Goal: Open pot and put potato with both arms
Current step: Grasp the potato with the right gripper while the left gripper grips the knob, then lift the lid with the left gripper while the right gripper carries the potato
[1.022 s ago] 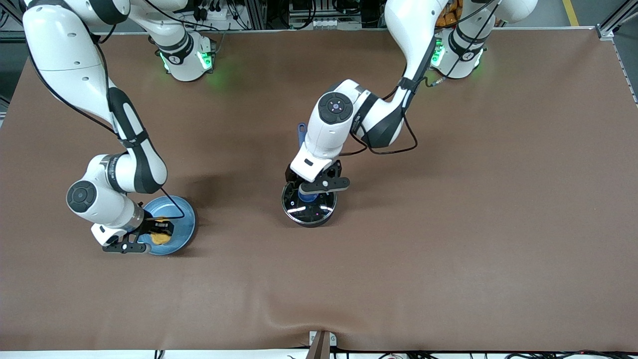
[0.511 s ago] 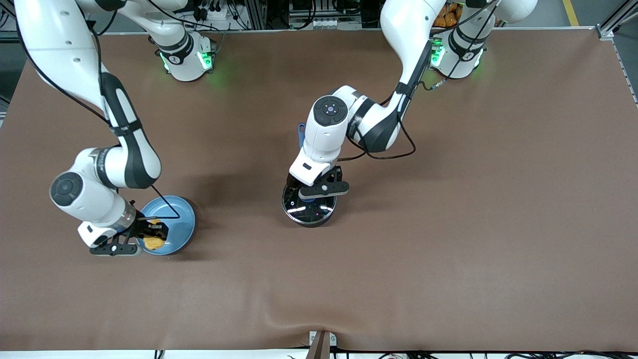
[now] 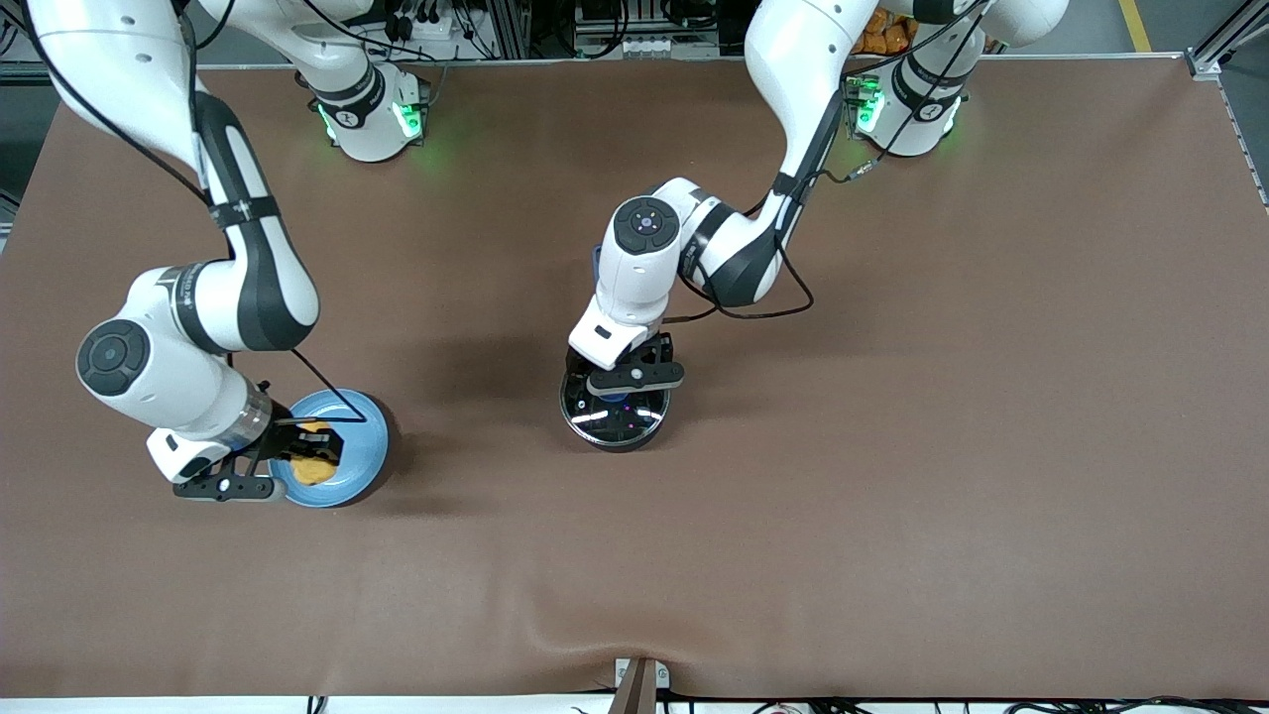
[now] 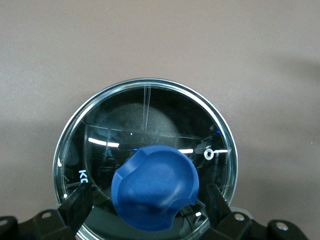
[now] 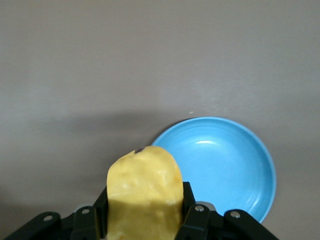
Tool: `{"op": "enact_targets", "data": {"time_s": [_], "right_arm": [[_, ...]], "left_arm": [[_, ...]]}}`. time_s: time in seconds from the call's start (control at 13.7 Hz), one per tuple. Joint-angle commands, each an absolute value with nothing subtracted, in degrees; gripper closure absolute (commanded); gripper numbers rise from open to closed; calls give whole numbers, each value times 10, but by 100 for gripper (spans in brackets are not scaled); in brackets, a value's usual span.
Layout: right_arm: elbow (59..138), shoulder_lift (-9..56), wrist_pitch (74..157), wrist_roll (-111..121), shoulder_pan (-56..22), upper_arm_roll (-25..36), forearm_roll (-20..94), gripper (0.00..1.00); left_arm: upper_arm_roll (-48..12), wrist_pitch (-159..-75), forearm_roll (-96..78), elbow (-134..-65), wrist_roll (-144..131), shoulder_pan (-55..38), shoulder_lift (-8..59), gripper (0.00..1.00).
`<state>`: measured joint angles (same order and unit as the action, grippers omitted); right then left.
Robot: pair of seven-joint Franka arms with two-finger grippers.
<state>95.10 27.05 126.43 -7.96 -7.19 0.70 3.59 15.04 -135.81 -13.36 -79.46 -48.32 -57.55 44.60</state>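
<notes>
Between the right gripper's (image 5: 145, 220) black fingers (image 5: 192, 217): bumpy yellow potato (image 5: 145, 200), pinched above the glossy round blue plate (image 3: 359, 466). Left gripper (image 4: 150, 205): fingers (image 4: 77, 207) spread astride the lobed blue knob (image 4: 155, 186) of the steel-rimmed glass lid (image 4: 150, 120), seated on the black pot (image 3: 615, 438) at mid-table.

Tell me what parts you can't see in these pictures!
- Inside the pot: both views, glare on the glass lid hides it.
- Pot handle: front view, the left arm covers most of it.
- Blue knob: front view, the left gripper covers most of it.
- Potato: right wrist view, its lower part is cropped; front view, the right gripper partly covers it.
</notes>
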Motion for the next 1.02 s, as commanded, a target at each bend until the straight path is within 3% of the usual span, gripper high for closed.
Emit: {"op": "enact_targets", "data": {"time_s": [0.0, 0.07, 0.15, 0.29, 0.58, 0.95], "right_arm": [[921, 266, 1229, -130, -101, 10, 41, 100], [921, 266, 1230, -132, -105, 10, 40, 100], [920, 267, 1230, -131, -105, 10, 41, 100], [920, 267, 1230, -133, -106, 10, 42, 100], [918, 267, 1229, -143, -111, 10, 43, 100], [907, 266, 1228, -178, -133, 9, 43, 100]], "left_arm": [[159, -1363, -114, -780, -486, -582, 458, 0], [159, -1363, -106, -780, -473, -581, 458, 44], [159, -1363, -105, -780, -462, -581, 458, 73], [160, -1363, -104, -780, -443, -581, 457, 98], [165, -1351, -104, -778, -439, -579, 452, 100], [200, -1217, -112, -734, -383, -574, 424, 100]]}}
